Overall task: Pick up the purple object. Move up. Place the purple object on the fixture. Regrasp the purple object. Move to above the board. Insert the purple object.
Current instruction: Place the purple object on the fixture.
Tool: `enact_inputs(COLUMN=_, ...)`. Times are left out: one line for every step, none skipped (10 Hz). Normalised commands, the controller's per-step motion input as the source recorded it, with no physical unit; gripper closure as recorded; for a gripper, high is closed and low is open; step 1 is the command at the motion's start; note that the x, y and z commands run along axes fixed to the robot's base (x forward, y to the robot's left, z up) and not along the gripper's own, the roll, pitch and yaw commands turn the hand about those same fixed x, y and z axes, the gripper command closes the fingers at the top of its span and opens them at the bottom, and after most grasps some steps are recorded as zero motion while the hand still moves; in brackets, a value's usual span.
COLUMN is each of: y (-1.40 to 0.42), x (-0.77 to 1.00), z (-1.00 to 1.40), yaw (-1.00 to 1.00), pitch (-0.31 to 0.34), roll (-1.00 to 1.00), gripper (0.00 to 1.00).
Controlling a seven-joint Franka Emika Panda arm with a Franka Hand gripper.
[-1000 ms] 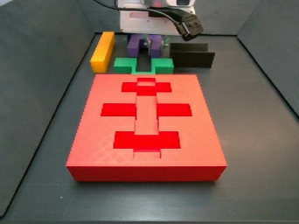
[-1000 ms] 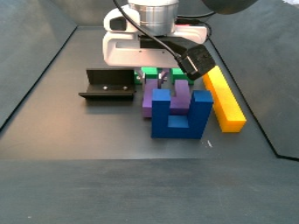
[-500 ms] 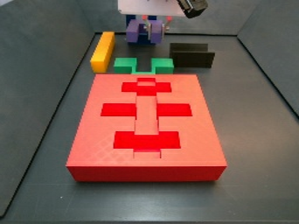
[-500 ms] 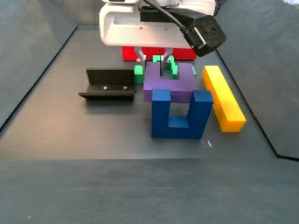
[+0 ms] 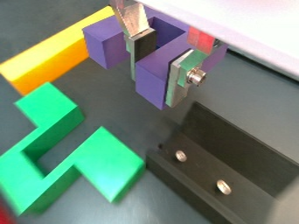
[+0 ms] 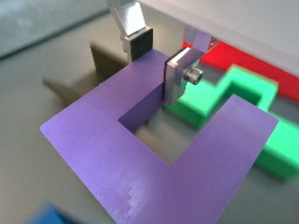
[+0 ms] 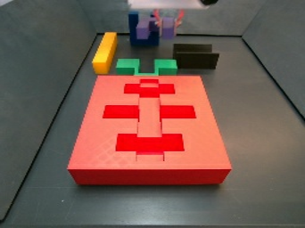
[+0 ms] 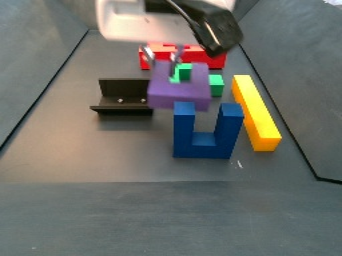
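A dark grey floor [image 7: 36, 151] carries the red board [image 7: 149, 125], a green notched block [image 7: 148, 65], a yellow bar [image 7: 106, 52], the black fixture [image 7: 197, 56] and a blue U-shaped block [image 8: 203, 130]. Above it, the gripper [image 8: 181, 72] clamps the purple object [image 8: 178, 88], clear of the floor.

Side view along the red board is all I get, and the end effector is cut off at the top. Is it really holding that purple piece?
Observer: Yes. In both wrist views the end effector has its silver fingers pressed on either side of one arm of the purple object.
Operator: Is it off the floor?
Observer: It looks so. In a side view it hangs about level with the top of the blue U-shaped block.
Operator: Anything on the black fixture?
Observer: No, the fixture is bare.
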Motion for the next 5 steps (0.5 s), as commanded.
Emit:
enact_inputs(y=-0.24, x=0.86, z=0.42, yaw=0.0, pitch=0.089, roll=-0.57, gripper=1.0)
enact_inputs(y=-0.26, x=0.95, z=0.27, yaw=0.0, pitch=0.074, roll=-0.45, gripper=1.0)
enact_inputs(y=-0.21, x=0.97, z=0.18, yaw=-0.03, pitch=0.02, roll=-0.48, gripper=1.0)
enact_inputs(y=-0.21, x=0.92, z=0.14, yaw=-0.07, pitch=0.0, roll=-0.51, gripper=1.0)
enact_inputs(y=-0.19, x=0.94, z=0.09, yaw=-0.12, pitch=0.0, roll=-0.53, gripper=1.0)
